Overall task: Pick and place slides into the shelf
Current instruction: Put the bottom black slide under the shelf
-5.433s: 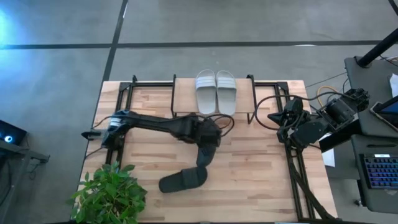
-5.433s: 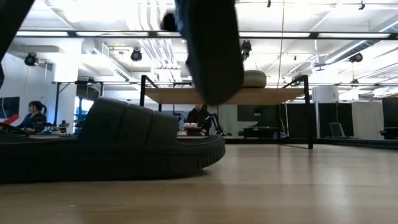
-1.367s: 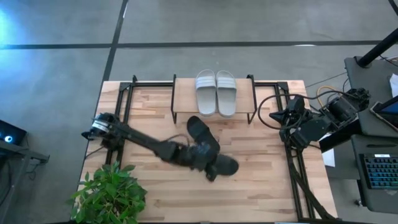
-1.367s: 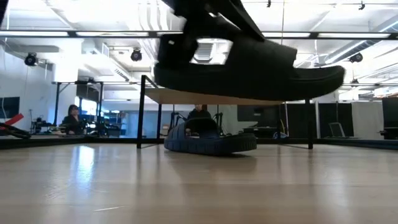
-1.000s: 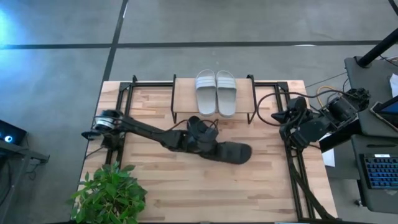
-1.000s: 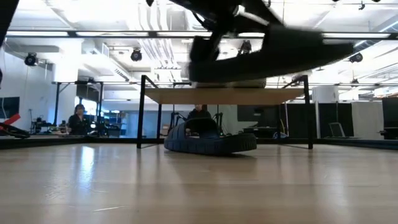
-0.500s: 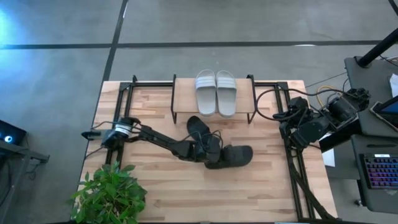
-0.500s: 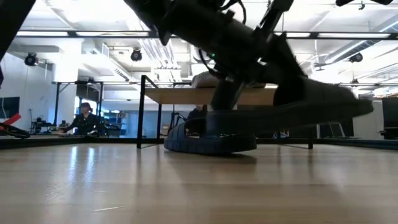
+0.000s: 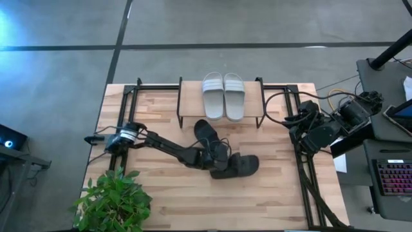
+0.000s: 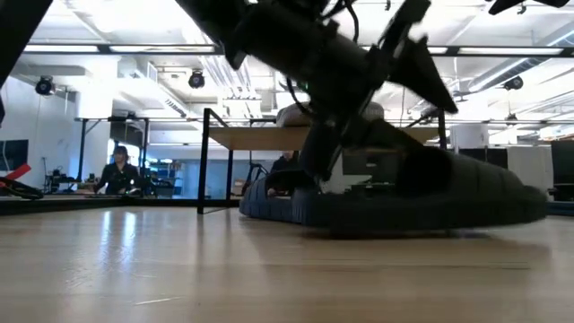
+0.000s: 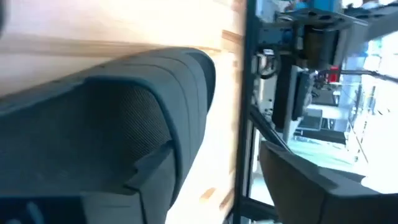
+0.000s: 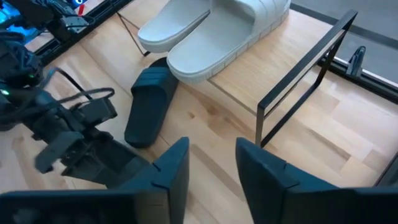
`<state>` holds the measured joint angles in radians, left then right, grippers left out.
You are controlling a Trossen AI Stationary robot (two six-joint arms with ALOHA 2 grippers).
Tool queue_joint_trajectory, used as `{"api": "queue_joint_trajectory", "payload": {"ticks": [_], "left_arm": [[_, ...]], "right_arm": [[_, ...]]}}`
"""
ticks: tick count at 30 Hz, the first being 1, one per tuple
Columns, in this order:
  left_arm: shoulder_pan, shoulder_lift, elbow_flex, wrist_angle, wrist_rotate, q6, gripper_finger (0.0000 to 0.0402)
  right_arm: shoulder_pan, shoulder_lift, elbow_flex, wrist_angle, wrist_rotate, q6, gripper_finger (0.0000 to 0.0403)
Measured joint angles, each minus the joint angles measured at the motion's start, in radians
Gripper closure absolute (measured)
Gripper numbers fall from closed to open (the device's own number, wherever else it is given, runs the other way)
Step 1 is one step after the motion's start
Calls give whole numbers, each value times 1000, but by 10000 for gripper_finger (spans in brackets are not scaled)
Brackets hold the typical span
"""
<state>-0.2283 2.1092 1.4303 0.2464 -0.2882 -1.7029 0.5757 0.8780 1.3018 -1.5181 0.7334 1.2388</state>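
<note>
One black slide (image 9: 241, 165) lies sole down on the table, right of centre. My left gripper (image 9: 217, 160) stands over its strap (image 11: 155, 118) with the fingers apart. The other black slide (image 9: 205, 134) lies flat on the table just in front of the shelf (image 9: 190, 100). A light grey pair (image 9: 223, 95) sits side by side on the shelf's plank. My right gripper (image 12: 211, 165) waits open at the table's right edge, holding nothing. My left gripper has one finger (image 11: 149, 171) under the black slide's strap and the other finger (image 11: 298, 183) outside it, away from the strap. I cannot tell whether the inner finger touches the strap. The slide (image 10: 421, 202) rests on the table on its sole.
A potted plant (image 9: 116, 196) stands at the near left corner. Black metal frames (image 9: 129, 96) run along the table's left and right sides. The plank's left part (image 12: 249, 81) is bare beside the grey pair. A person (image 10: 117, 170) sits in the room beyond.
My left gripper has brought the black slide down from the air and a little toward the near edge. The slide has levelled out and now lies sole down on the table, right of the other black slide.
</note>
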Motion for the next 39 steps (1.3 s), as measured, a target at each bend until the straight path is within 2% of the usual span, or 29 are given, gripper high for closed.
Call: {"api": "queue_joint_trajectory", "payload": {"ticks": [6, 11, 18, 23, 25, 28, 31, 34, 39], "left_arm": [[-5, -90, 2, 7, 34, 110, 173], [-20, -167, 0, -49, 137, 304, 173], [-92, -276, -1, -395, 169, 883, 173], [-106, -331, -4, -638, 152, 831, 173], [-102, -348, -20, -654, 129, 776, 173], [-100, -371, -29, -597, 103, 771, 173], [-99, -382, -36, -706, 67, 801, 173], [-98, -374, -73, -849, 80, 804, 173], [-96, -383, -162, -859, 101, 852, 176]], "right_arm": [[0, 0, 0, 0, -25, 7, 256], [0, 14, -2, 4, -118, 19, 250], [1, 107, -73, 110, -244, -26, 251], [1, 185, -136, 243, -334, -73, 256], [1, 214, -160, 298, -364, -85, 259], [1, 242, -187, 379, -375, -84, 263], [1, 260, -219, 476, -377, -67, 266], [1, 275, -244, 592, -395, -53, 267], [2, 321, -295, 802, -443, -9, 269]]}}
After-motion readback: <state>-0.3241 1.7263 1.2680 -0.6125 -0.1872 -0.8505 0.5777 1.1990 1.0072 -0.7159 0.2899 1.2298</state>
